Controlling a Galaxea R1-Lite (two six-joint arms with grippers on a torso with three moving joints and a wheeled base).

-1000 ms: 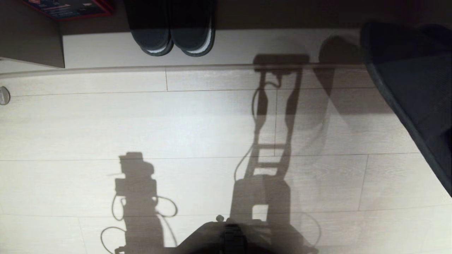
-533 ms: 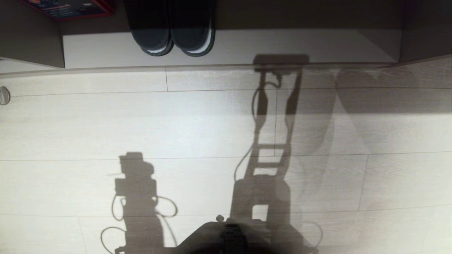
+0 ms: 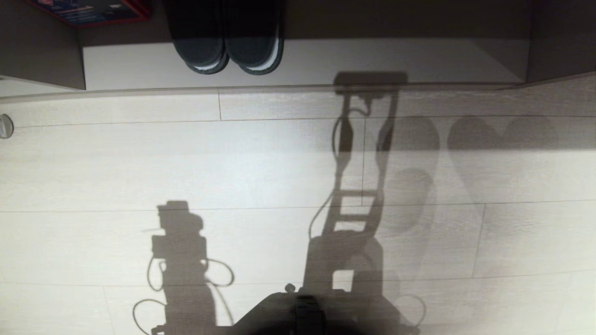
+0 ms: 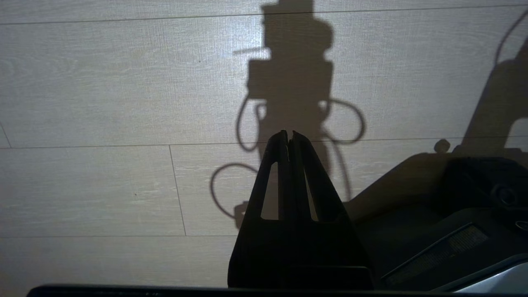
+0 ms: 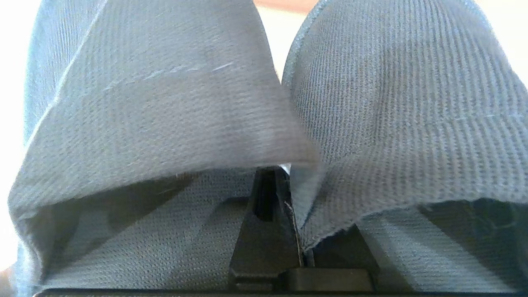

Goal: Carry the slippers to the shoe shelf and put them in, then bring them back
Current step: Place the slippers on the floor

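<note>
Both grey-blue fabric slippers (image 5: 144,103) fill the right wrist view side by side, hanging from my right gripper (image 5: 284,181). It is shut on their inner edges, where the two toe bands meet, and cloth covers its fingertips. In the head view neither the slippers nor the right arm appear; only their rounded shadows lie on the floor at the right. The shoe shelf (image 3: 372,56) runs along the top of the head view, its pale base board lit. My left gripper (image 4: 288,134) hangs parked over the floor, shut and holding nothing.
A black pair with white-edged soles (image 3: 230,42) stands in the shelf's left half. A red-edged flat item (image 3: 93,11) lies beyond the divider (image 3: 42,51). A round metal fitting (image 3: 4,125) sits at the left edge. My base (image 3: 302,311) shows at the bottom over pale floor planks.
The dark slipper that covered the head view's right edge has gone out of view, uncovering the shelf's right wall. The slipper shadows have slid from the shelf front down onto the floor.
</note>
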